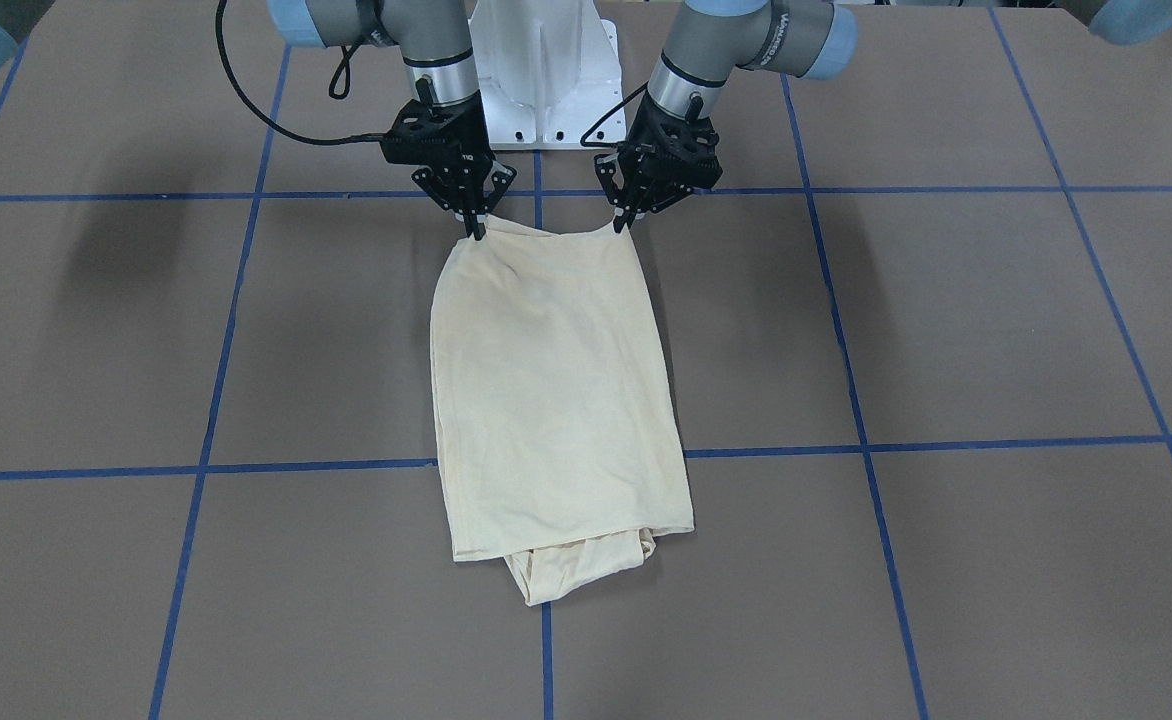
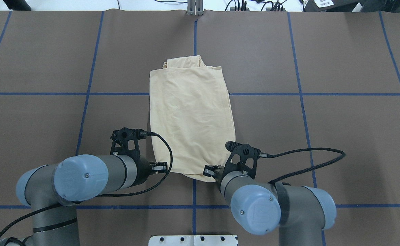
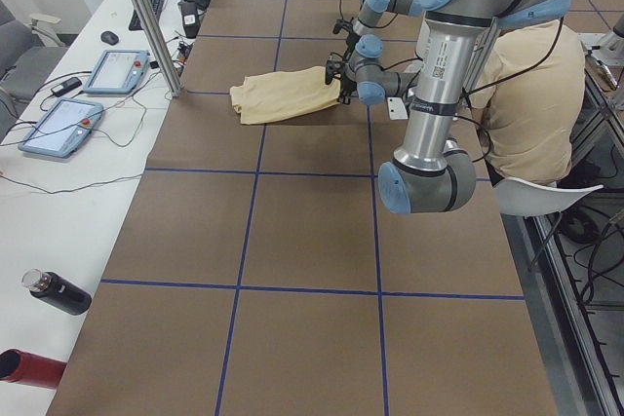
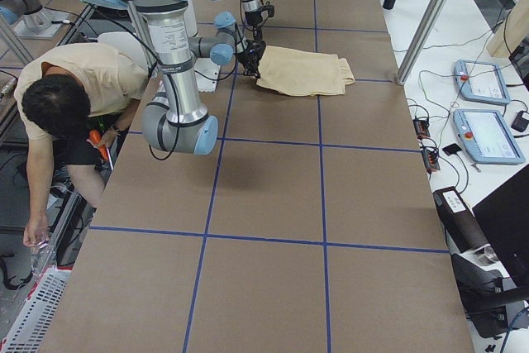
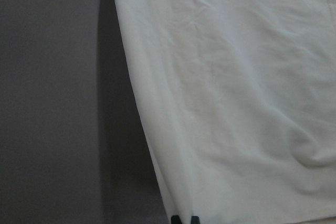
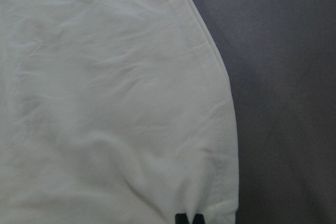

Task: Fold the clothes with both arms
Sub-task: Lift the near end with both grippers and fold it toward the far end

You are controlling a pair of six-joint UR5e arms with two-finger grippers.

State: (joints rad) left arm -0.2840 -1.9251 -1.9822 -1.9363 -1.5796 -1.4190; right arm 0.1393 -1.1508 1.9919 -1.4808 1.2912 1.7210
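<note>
Folded shirt (image 1: pixel 556 400) is lying mid-table on brown table (image 1: pixel 946 320) with blue tape grid (image 1: pixel 946 444). The left gripper (image 1: pixel 626 222) and right gripper (image 1: pixel 476 230) are each pinching a robot-side corner between closed jaws. A person (image 4: pixel 83 97) is bending beside the table; teach pendants (image 4: pixel 489 134) are sitting on white bench (image 4: pixel 463 31).

front: opp side, steep; ovhd: from behind; sides: tbl (image 3: pixel 312 231) ends; wrists: close; all share shirt (image 1: pixel 556 380)

I work in a robotics lab: my two grey metal arms with light blue joint caps (image 3: pixel 434 75) stand at a brown table gridded in blue tape (image 3: pixel 292 231), beside a white bench (image 3: pixel 29 241) carrying grey touchscreen teach pendants (image 3: pixel 115 71).
</note>
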